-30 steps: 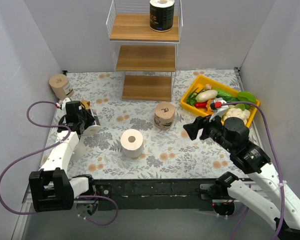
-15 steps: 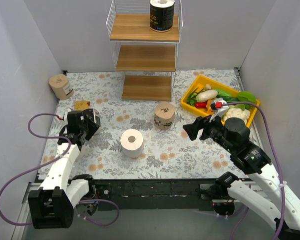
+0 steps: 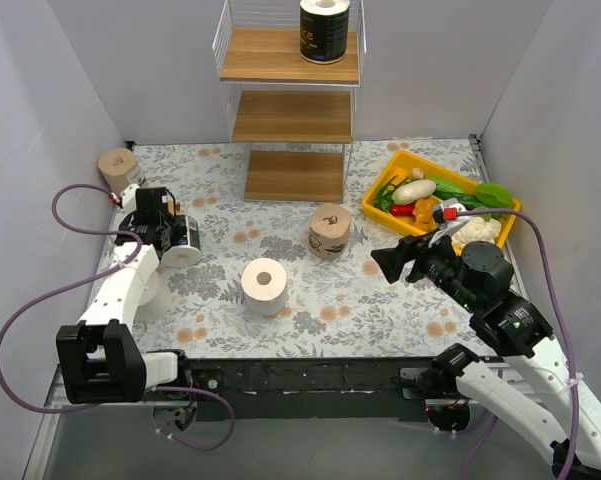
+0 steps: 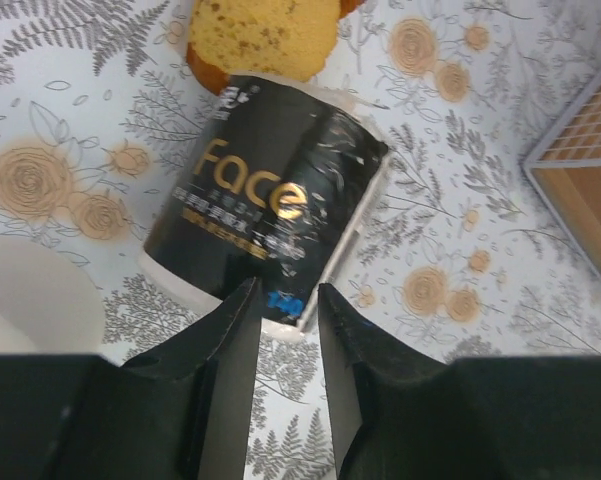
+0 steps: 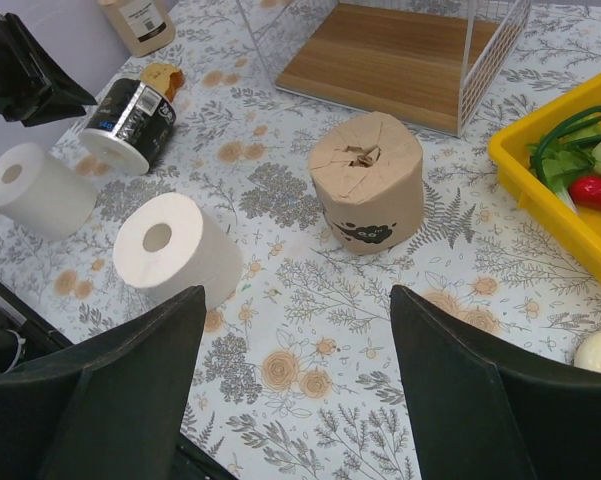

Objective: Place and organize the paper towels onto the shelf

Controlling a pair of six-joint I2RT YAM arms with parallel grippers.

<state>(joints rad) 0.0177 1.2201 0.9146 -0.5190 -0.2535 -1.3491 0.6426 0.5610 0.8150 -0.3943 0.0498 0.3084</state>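
The shelf (image 3: 292, 118) stands at the back, with one black roll (image 3: 325, 30) on its top board. A second black roll (image 4: 265, 200) lies on its side just ahead of my left gripper (image 4: 285, 320), whose jaws stand a narrow gap apart with nothing between them. In the top view the gripper (image 3: 165, 228) is beside this roll (image 3: 183, 250). A white roll (image 3: 265, 287) and a tan roll (image 3: 330, 231) stand mid-table. Another tan roll (image 3: 120, 170) is far left. A second white roll (image 5: 35, 190) sits by the left arm. My right gripper (image 5: 295, 330) is open, empty, short of the tan roll (image 5: 367, 190).
A yellow tray (image 3: 388, 180) of vegetables, with a white cauliflower (image 3: 475, 230), sits at the right. A yellow-brown sponge (image 4: 265, 30) lies just beyond the lying black roll. Grey walls close in both sides and the back.
My left gripper has moved back and to the left, and the black roll now shows lying beside it. My right arm has shifted slightly to the right.
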